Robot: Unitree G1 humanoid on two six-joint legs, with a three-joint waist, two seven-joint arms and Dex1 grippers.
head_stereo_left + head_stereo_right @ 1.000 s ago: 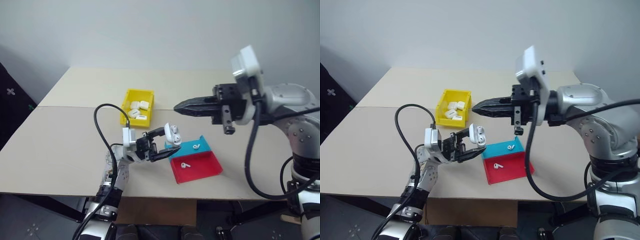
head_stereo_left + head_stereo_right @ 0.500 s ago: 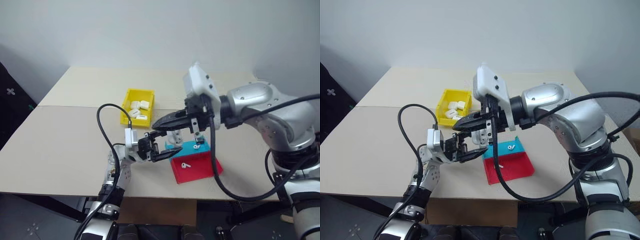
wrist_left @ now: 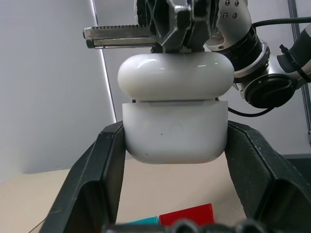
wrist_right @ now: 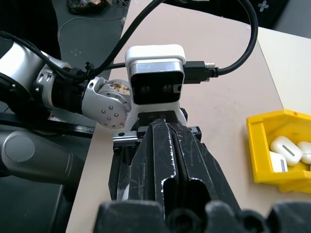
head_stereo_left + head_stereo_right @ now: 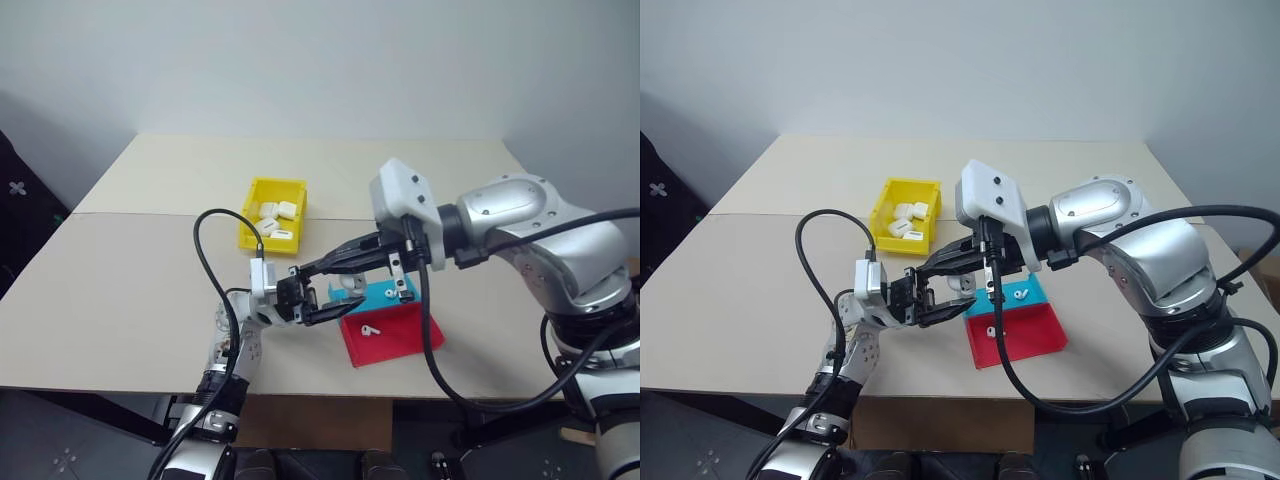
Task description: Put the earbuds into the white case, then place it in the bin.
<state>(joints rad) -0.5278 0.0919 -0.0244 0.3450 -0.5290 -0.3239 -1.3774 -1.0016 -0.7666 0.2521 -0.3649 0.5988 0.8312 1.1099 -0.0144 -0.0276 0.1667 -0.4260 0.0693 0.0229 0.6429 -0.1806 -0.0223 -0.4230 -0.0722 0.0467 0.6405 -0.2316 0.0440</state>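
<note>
The left end effector [image 3: 175,194] grips the case [image 3: 175,131], lid on top, just beside the red tray [image 5: 392,335]. The clenched right end effector [image 5: 337,272] rests on the lid.

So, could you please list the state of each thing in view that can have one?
white case: lid open, clamped in the left claw, off the table.
right claw: shut, pressing on the lid.
yellow bin: holds several white cases.
blue tray: one earbud inside.
red tray: one earbud inside.
</note>
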